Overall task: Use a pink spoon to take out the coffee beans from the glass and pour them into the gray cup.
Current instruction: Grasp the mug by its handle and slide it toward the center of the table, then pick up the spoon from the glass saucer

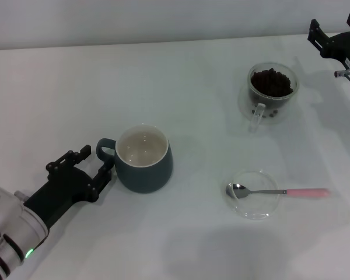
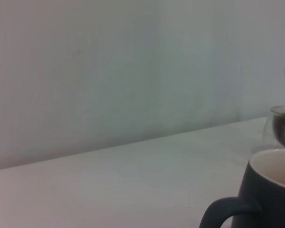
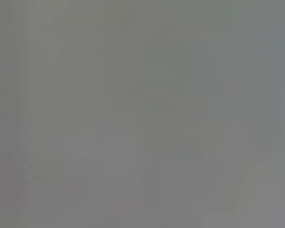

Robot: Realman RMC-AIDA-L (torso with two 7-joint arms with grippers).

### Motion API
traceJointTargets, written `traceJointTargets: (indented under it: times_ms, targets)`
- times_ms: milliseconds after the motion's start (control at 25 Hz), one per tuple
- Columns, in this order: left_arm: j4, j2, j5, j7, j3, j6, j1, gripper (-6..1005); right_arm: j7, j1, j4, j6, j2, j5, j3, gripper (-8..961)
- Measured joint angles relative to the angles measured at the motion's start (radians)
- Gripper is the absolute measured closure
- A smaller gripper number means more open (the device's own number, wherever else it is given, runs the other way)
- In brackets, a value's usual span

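Note:
The gray cup stands at the centre left, empty, with its handle toward my left gripper. That gripper is open, its fingertips just beside the handle. The glass stands at the back right and holds a heap of coffee beans. The pink spoon lies at the front right, its metal bowl resting in a flat clear dish, its pink handle pointing right. My right gripper is open at the far right back, beyond the glass. The left wrist view shows the gray cup close up and the glass behind it.
The white table ends at a pale wall at the back. The right wrist view shows only a plain grey surface.

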State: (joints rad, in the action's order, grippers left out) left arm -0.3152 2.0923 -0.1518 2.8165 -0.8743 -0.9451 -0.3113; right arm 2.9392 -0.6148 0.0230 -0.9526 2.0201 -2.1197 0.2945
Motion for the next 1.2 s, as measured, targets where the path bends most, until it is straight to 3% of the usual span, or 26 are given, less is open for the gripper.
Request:
traceJointTargets:
  times_ms: [80, 360, 720, 1200]
  targets:
    - [-0.001, 0.000, 0.000, 0.000, 0.000, -0.001, 0.005, 451, 0.000, 0.001, 0.000, 0.000, 0.000, 0.000, 0.000, 144]
    - [-0.003, -0.001, -0.026, 0.000, -0.005, -0.040, 0.041, 451, -0.017, 0.007, 0.004, -0.015, 0.000, 0.000, -0.007, 150]
    - [0.022, -0.005, -0.102, 0.006, -0.012, -0.190, 0.101, 450, -0.197, 0.058, -0.029, -0.033, -0.006, -0.005, -0.008, 158]
    - [0.051, -0.005, -0.287, 0.007, -0.012, -0.250, 0.094, 339, -0.655, 0.232, -0.141, -0.114, -0.017, 0.001, 0.099, 169]
